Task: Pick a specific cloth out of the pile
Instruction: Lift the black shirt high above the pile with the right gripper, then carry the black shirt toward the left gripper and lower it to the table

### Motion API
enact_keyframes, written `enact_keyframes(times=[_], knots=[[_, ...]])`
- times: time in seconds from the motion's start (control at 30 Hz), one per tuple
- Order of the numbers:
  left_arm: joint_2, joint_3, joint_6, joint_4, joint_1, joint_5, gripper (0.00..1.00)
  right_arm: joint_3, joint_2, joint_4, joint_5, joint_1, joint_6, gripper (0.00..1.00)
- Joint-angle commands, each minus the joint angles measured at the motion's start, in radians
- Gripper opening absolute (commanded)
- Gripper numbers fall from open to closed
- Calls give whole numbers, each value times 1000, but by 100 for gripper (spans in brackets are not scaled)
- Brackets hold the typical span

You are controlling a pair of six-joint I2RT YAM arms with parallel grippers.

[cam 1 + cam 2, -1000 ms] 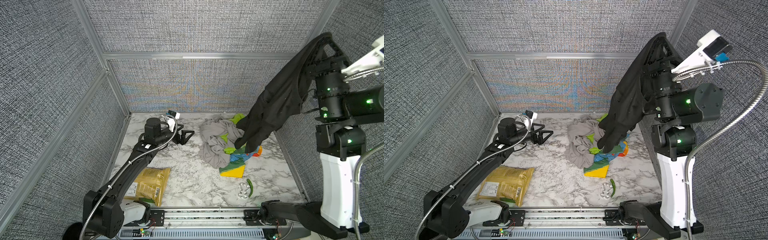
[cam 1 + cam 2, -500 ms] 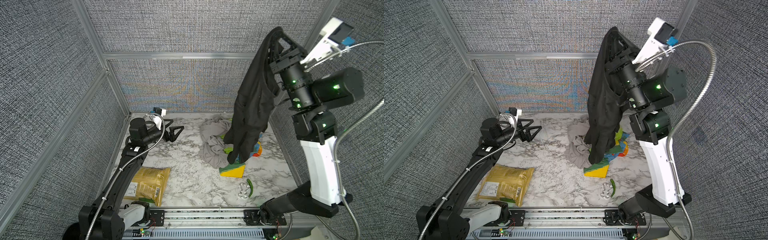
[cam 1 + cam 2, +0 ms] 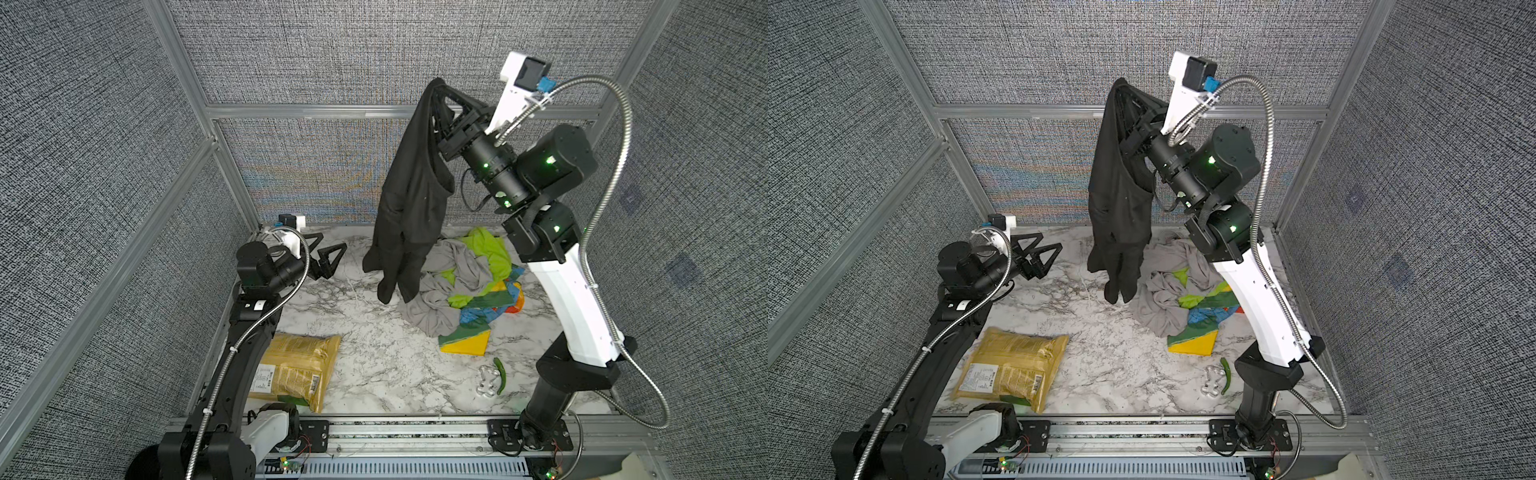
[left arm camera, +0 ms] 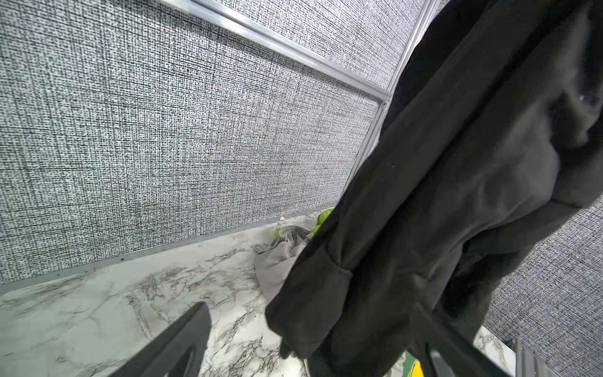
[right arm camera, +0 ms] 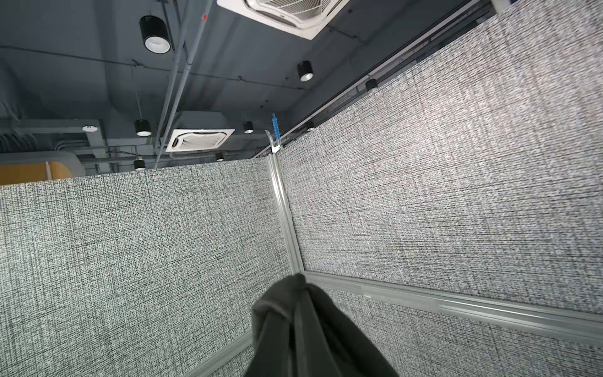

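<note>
Plain black soft-fabric cloth (image 3: 409, 199) hangs from the right tool (image 3: 436, 84), which is clamped on its top. The arm reaches high, the cloth's hem beside the mixed-fabric pile (image 3: 461, 286) — left tool (image 3: 328, 255) apart, well above the desk (image 3: 374, 365).

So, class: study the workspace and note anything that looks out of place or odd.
The black cloth hangs pinched by its top edge in the right gripper, dangling below it. A green pod and a small metal shape lie loose at the front, unrelated to cloth.
</note>
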Motion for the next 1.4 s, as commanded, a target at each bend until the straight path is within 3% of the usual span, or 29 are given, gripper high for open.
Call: enact_keyframes(times=[0.0,0.43,0.73,1.1,1.37], knots=[[-20,-11,-21,79,15,-10,99,8,32,61,1,15,5,0],[-87,-27,59,6,44,-94,99,-35,145,35,-53,36,73,0],[-106,-40,82,7,45,-120,98,-18,198,18,-169,35,102,0],[-76,-41,54,28,45,-86,97,8,231,45,-228,27,122,0],[-83,-44,60,23,44,-100,97,-165,236,70,-246,21,146,0]])
